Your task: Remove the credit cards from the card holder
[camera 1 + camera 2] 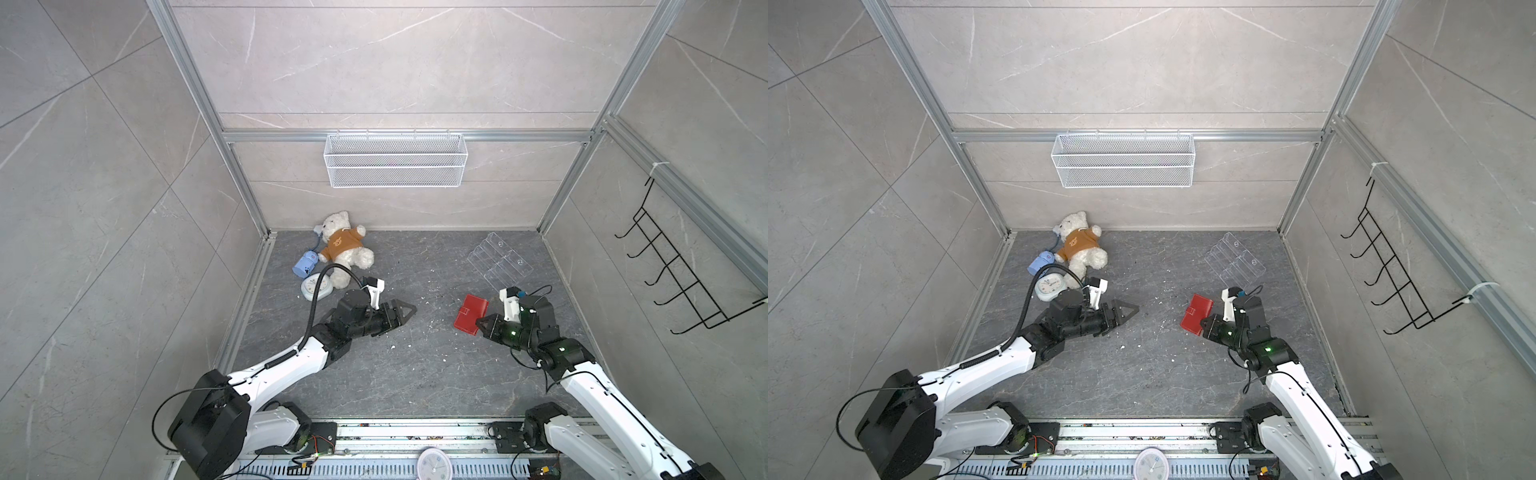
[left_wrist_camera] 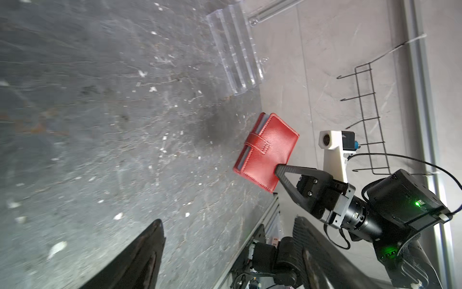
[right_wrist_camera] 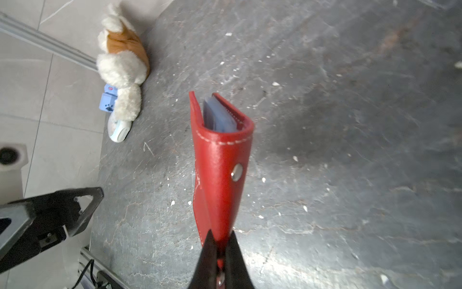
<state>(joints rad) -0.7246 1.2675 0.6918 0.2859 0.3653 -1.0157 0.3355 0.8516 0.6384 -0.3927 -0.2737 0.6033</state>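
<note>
The card holder [image 1: 469, 313] [image 1: 1196, 318] is a red booklet held closed by its snap tab, raised off the dark tabletop right of centre. My right gripper [image 1: 480, 323] [image 3: 221, 235] is shut on one corner of it, seen from the side in the left wrist view [image 2: 277, 170]. Pale blue sleeves [image 3: 220, 117] show at its far end. The credit cards are hidden inside. My left gripper [image 1: 409, 311] [image 1: 1131, 311] [image 2: 228, 232] hangs open and empty left of centre, well apart from the holder.
A teddy bear [image 1: 345, 249], a blue toy [image 1: 304, 264] and a small white clock [image 1: 314, 289] lie at the back left. A clear acrylic rack [image 1: 498, 259] stands behind the right gripper. A wire basket [image 1: 395, 160] hangs on the back wall, black hooks [image 1: 681, 266] on the right wall.
</note>
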